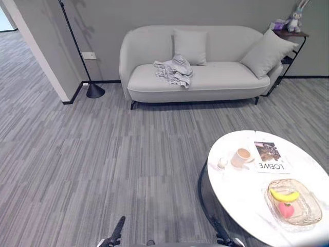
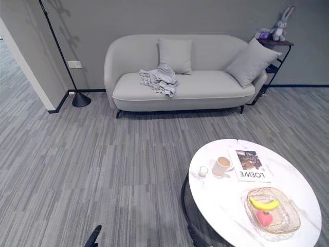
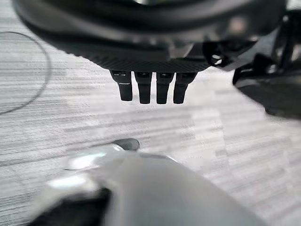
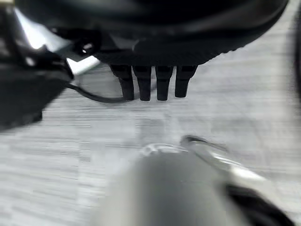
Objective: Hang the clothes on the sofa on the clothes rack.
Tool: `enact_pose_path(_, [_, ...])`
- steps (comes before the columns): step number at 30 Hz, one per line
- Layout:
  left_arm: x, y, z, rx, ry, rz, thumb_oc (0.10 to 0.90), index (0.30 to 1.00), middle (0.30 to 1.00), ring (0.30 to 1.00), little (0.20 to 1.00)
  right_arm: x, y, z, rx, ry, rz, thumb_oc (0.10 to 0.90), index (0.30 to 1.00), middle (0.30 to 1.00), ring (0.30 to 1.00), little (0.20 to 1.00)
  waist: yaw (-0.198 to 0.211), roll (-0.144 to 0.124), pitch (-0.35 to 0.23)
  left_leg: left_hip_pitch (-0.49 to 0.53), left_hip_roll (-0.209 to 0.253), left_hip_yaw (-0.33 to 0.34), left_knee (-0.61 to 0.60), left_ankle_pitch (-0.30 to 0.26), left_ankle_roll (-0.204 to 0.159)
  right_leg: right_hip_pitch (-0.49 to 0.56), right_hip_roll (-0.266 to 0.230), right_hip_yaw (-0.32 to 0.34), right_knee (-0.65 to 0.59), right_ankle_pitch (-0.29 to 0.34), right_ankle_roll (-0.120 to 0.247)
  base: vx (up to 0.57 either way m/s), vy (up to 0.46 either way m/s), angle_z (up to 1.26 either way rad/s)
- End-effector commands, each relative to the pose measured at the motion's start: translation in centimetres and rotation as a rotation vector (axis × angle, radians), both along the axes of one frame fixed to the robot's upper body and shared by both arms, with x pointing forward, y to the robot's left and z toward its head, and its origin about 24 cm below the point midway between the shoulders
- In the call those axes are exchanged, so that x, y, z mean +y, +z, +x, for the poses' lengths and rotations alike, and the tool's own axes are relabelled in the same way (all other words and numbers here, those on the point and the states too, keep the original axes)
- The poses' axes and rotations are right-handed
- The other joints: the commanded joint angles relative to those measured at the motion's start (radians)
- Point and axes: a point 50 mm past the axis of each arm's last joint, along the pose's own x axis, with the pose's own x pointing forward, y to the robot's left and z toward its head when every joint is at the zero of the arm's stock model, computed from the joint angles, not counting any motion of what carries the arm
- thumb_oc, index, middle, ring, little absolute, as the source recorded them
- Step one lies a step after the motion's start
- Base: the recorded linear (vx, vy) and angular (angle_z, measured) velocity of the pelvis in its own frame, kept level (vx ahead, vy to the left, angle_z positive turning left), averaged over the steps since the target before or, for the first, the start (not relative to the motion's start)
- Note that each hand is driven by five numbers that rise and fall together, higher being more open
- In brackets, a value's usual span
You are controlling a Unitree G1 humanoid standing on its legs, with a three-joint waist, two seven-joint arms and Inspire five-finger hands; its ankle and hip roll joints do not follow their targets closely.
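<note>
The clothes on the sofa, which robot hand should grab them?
Probably the left robot hand. The clothes lie left of the sofa's middle, and the round table stands on the right side. Both the left and the right robot hand hang open, holding nothing.

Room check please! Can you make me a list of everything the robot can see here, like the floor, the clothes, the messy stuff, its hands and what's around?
Surface: grey striped carpet floor.
Job's things: crumpled grey clothes lie on the seat of the pale sofa, left of middle, before a cushion; clothes rack: nothing seen.
Clutter: round white table bears a cup, a magazine and a glass bowl of fruit.
Hands: left hand and right hand hang over the carpet, fingers straight, holding nothing.
Cables: a thin dark cable loops beside the left hand.
Surroundings: floor lamp, side shelf with a plush toy, grey wall.
</note>
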Motion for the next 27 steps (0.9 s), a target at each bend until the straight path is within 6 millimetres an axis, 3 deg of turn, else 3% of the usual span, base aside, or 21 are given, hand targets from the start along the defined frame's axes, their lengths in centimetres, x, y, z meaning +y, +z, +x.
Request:
enact_pose_path(1, [-1.4, 1.3, 5.9, -0.204, -0.017, -0.029, 0.800, 0.900, 0.900, 0.900, 0.900, -0.4, 1.2, 3.9, -0.133, 0.006, -0.016, 0.800, 0.900, 0.900, 0.900, 0.900, 0.009, -0.018, 0.037, 0.070, 0.066, 0.094, -0.040, -0.043, -0.062, 0.095, -0.054, -0.045, -0.267, 0.190, 0.088, 0.03, -0.005, 0.05])
enact_pose_path(9, [-1.3, 1.1, 5.5, -0.189, 0.011, -0.043, 0.800, 0.900, 0.900, 0.900, 0.900, -0.2, 1.2, 3.6, -0.134, 0.032, -0.010, 0.800, 0.900, 0.900, 0.900, 0.900, 0.003, -0.020, 0.036, 0.085, 0.062, 0.100, -0.040, -0.054, -0.060, 0.107, -0.051, -0.040, -0.267, 0.183, 0.087, 0.03, -0.002, 0.00])
enact_pose_path(14, [-1.6, 1.4, 6.4, -0.213, -0.001, -0.037, 0.800, 0.900, 0.900, 0.900, 0.900, 0.0, 1.5, 4.8, -0.166, 0.046, -0.017, 0.800, 0.900, 0.900, 0.900, 0.900, 0.007, -0.029, 0.061, 0.097, 0.064, 0.097, -0.040, -0.052, -0.058, 0.112, -0.040, -0.036, -0.267, 0.171, 0.073, 0.04, -0.018, 0.01])
enact_pose_path(18, [-1.7, 2.2, 8.4, -0.280, 0.030, -0.044, 0.800, 0.900, 0.900, 0.900, 0.900, 0.2, 2.6, 6.9, -0.248, 0.048, -0.006, 0.800, 0.900, 0.900, 0.900, 0.900, 0.013, -0.058, 0.128, -0.066, 0.087, 0.080, 0.278, -0.104, -0.080, 0.110, -0.046, -0.036, -0.267, 0.159, 0.038, 0.01, -0.097, 0.04])
enact_pose_path(19, [-1.7, 2.3, 8.7, -0.295, 0.037, -0.046, 0.800, 0.900, 0.900, 0.900, 0.900, 0.2, 2.8, 7.1, -0.262, 0.053, -0.008, 0.800, 0.900, 0.900, 0.900, 0.900, 0.014, -0.063, 0.133, -0.130, 0.099, 0.061, 0.398, -0.084, -0.082, 0.113, -0.039, -0.031, -0.267, 0.149, 0.022, 0.09, -0.158, 0.16])
enact_pose_path(20, [-1.9, 2.6, 9.2, -0.312, 0.041, -0.059, 0.800, 0.900, 0.900, 0.900, 0.900, 0.1, 3.0, 7.4, -0.281, 0.041, -0.009, 0.800, 0.900, 0.900, 0.900, 0.900, 0.026, -0.063, 0.166, -0.217, 0.107, 0.022, 0.553, -0.017, -0.089, 0.130, -0.024, -0.020, -0.267, 0.137, 0.000, 0.10, -0.154, 0.15])
enact_pose_path(21, [-2.1, 2.7, 9.6, -0.325, 0.054, -0.069, 0.800, 0.900, 0.900, 0.900, 0.900, 0.1, 3.3, 7.7, -0.299, 0.028, -0.004, 0.800, 0.900, 0.900, 0.900, 0.900, 0.030, -0.061, 0.181, -0.267, 0.098, -0.007, 0.631, 0.015, -0.085, 0.138, -0.014, -0.017, -0.267, 0.126, -0.012, 0.05, -0.103, 0.14])
enact_pose_path(22, [-2.1, 2.7, 9.6, -0.325, 0.054, -0.069, 0.800, 0.900, 0.900, 0.900, 0.900, 0.1, 3.3, 7.7, -0.300, 0.028, -0.003, 0.800, 0.900, 0.900, 0.900, 0.900, 0.027, -0.063, 0.178, -0.271, 0.096, -0.008, 0.629, 0.018, -0.085, 0.135, -0.015, -0.020, -0.267, 0.127, -0.012, 0.21, -0.077, 0.16])
enact_pose_path(23, [-2.1, 2.7, 9.5, -0.329, 0.080, -0.082, 0.800, 0.900, 0.900, 0.900, 0.900, -0.2, 3.4, 7.7, -0.301, 0.024, -0.012, 0.800, 0.900, 0.900, 0.900, 0.900, 0.040, -0.073, 0.184, -0.353, 0.074, -0.024, 0.695, -0.004, -0.071, 0.152, -0.011, -0.022, -0.267, 0.097, -0.017, 0.32, -0.024, 0.20])
enact_pose_path(26, [-1.9, 2.5, 8.6, -0.322, 0.113, -0.090, 0.800, 0.900, 0.900, 0.900, 0.900, -0.3, 3.5, 7.7, -0.315, 0.018, -0.006, 0.800, 0.900, 0.900, 0.900, 0.900, 0.063, -0.086, 0.175, -0.355, 0.111, 0.032, 0.434, -0.031, -0.061, 0.188, -0.017, -0.013, -0.267, 0.059, 0.005, 0.42, 0.080, 0.03])
enact_pose_path(27, [-1.9, 2.4, 8.4, -0.315, 0.112, -0.089, 0.800, 0.900, 0.900, 0.900, 0.900, -0.2, 3.7, 7.9, -0.328, 0.021, -0.003, 0.800, 0.900, 0.900, 0.900, 0.900, 0.069, -0.082, 0.172, -0.356, 0.142, 0.036, 0.312, 0.021, -0.071, 0.203, -0.014, -0.017, -0.267, 0.049, 0.010, 0.48, 0.168, -0.08])
